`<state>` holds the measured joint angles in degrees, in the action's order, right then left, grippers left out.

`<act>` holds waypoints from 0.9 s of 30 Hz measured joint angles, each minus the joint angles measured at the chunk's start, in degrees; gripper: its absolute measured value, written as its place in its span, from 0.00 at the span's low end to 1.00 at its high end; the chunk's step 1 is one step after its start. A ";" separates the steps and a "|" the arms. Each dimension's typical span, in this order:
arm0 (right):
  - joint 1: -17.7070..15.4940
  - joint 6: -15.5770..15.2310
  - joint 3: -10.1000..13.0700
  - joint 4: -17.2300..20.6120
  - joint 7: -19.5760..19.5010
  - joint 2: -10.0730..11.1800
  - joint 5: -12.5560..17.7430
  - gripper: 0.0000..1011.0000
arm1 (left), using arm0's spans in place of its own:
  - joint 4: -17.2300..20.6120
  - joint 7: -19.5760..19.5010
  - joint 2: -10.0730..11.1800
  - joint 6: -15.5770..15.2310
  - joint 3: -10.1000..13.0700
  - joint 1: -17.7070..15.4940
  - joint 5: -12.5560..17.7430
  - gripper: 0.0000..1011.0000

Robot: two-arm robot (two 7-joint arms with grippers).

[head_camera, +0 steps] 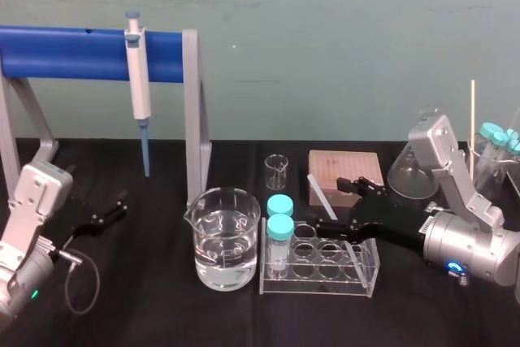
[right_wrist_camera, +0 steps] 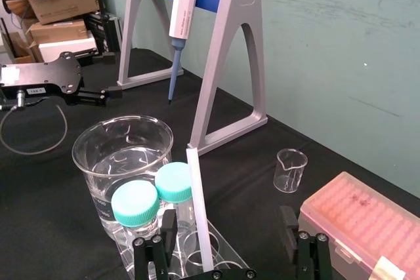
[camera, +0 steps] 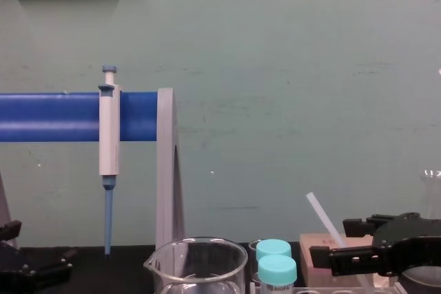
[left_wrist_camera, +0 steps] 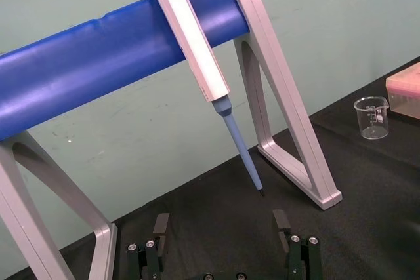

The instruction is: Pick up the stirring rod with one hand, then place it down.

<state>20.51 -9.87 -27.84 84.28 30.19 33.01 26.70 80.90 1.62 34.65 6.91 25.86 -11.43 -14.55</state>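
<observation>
Here, your right pincer (head_camera: 329,203), spread, straddles the tilted stirring rod (right_wrist_camera: 199,208) by the vial rack (head_camera: 361,262). Your left pincer (head_camera: 116,207) rests spread, far left.

To the left of the large beaker (head_camera: 226,237), the left arm (head_camera: 32,201) is clad in blocky silver-grey housing. It is marked by a small green light (head_camera: 34,294) and fitted with a looped grey cable (head_camera: 97,282). The left gripper (head_camera: 120,205) is finished in matt black. To the beaker's right, the right arm (head_camera: 471,245) is cased in the same silver-grey and marked with a blue-lit ring (head_camera: 455,268). The right gripper (head_camera: 331,205) is also black, and paired silver screw heads (right_wrist_camera: 321,237) are set in its finger bases.
</observation>
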 joint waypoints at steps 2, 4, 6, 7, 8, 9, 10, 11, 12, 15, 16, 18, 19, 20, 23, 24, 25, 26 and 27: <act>-0.05 0.00 0.03 0.06 -0.01 0.05 0.07 0.94 | 0.00 0.00 0.00 0.00 0.00 0.00 0.00 0.99; -0.07 0.00 0.03 0.10 -0.01 0.08 0.10 0.94 | 0.00 0.00 0.00 0.00 0.00 0.00 0.00 0.99; -0.11 0.00 0.05 0.16 -0.01 0.12 0.13 0.89 | 0.00 0.00 0.00 0.00 0.00 0.00 0.00 0.99; -0.13 0.00 0.06 0.18 -0.02 0.15 0.15 0.84 | 0.00 0.00 -0.01 0.00 0.00 0.00 0.00 0.99; -0.15 0.00 0.07 0.21 -0.01 0.16 0.17 0.81 | 0.00 0.00 0.00 0.00 0.00 0.00 0.00 0.99; -0.16 0.00 0.07 0.22 -0.02 0.17 0.17 0.81 | 0.00 0.00 0.00 0.00 0.00 0.00 0.00 0.99; -0.16 0.00 0.08 0.23 -0.02 0.18 0.18 0.75 | 0.00 0.00 0.00 0.00 0.00 0.00 0.00 0.99; -0.17 0.00 0.08 0.24 -0.01 0.19 0.18 0.73 | 0.00 0.00 0.00 0.00 0.00 0.00 0.00 0.99; -0.18 0.00 0.09 0.25 -0.02 0.20 0.19 0.72 | 0.00 0.00 0.00 0.00 0.00 0.00 0.00 0.99; -0.20 -0.01 0.11 0.28 -0.02 0.21 0.20 0.62 | 0.00 0.00 -0.01 0.00 0.00 0.00 0.00 0.99; -0.21 -0.02 0.12 0.29 -0.02 0.22 0.21 0.59 | 0.00 0.00 0.00 0.00 0.00 -0.01 0.00 0.99; -0.21 -0.02 0.12 0.30 -0.02 0.23 0.21 0.52 | 0.00 0.00 0.00 0.00 0.00 0.00 0.00 0.99; -0.22 -0.03 0.13 0.31 -0.02 0.24 0.22 0.50 | 0.00 0.00 0.00 0.00 0.00 0.00 0.00 0.99; -0.22 -0.03 0.13 0.31 -0.02 0.24 0.22 0.46 | 0.00 0.00 0.00 0.00 0.00 0.00 0.00 0.99; -0.23 -0.05 0.13 0.33 -0.02 0.25 0.23 0.36 | 0.00 0.00 0.00 0.00 0.00 0.00 0.00 0.99; -0.24 -0.05 0.13 0.34 -0.02 0.26 0.23 0.34 | 0.00 0.00 0.00 0.00 0.00 0.00 0.00 0.99; -0.24 -0.06 0.13 0.34 -0.02 0.26 0.23 0.30 | 0.00 0.00 0.00 0.00 0.00 0.00 0.00 0.99; -0.25 -0.06 0.13 0.35 -0.02 0.27 0.24 0.28 | 0.00 0.00 0.00 0.00 0.00 0.00 0.01 0.99; -0.25 -0.07 0.13 0.36 -0.02 0.27 0.24 0.24 | 0.00 0.00 0.00 0.00 0.00 0.00 0.00 0.99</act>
<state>20.26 -9.94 -27.72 84.64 30.17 33.28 26.94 80.90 1.62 34.65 6.90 25.86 -11.43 -14.55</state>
